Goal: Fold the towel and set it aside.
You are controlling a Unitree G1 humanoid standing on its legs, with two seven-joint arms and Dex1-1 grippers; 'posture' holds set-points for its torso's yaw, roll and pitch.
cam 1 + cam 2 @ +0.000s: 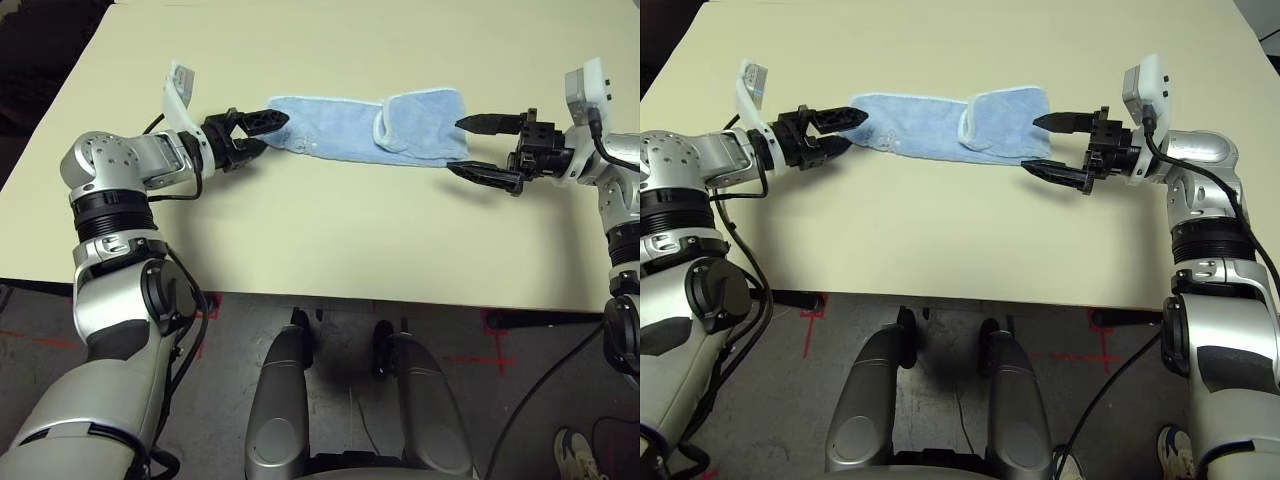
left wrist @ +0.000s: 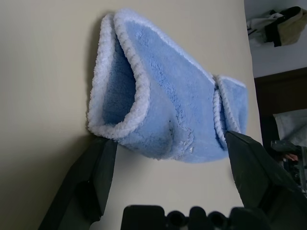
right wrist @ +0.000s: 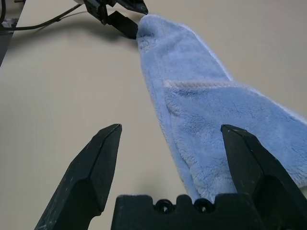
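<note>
Towel [image 1: 360,128] lies as a long narrow strip toward the far edge of the table [image 1: 330,245], already doubled lengthwise, w/ 1 end flapped back over itself. Left gripper [image 1: 262,131] sits at the strip's left end, jaws spread around it, not pinching yet. Right gripper [image 1: 470,148] is at the right end, also spread, 1 finger each side. Probably set up for an end-to-end fold.

Both silver forearms reach inward over the table [image 1: 320,240]. The left gripper [image 1: 262,133] and the right gripper [image 1: 478,147] face each other, fingers spread wide.
</note>
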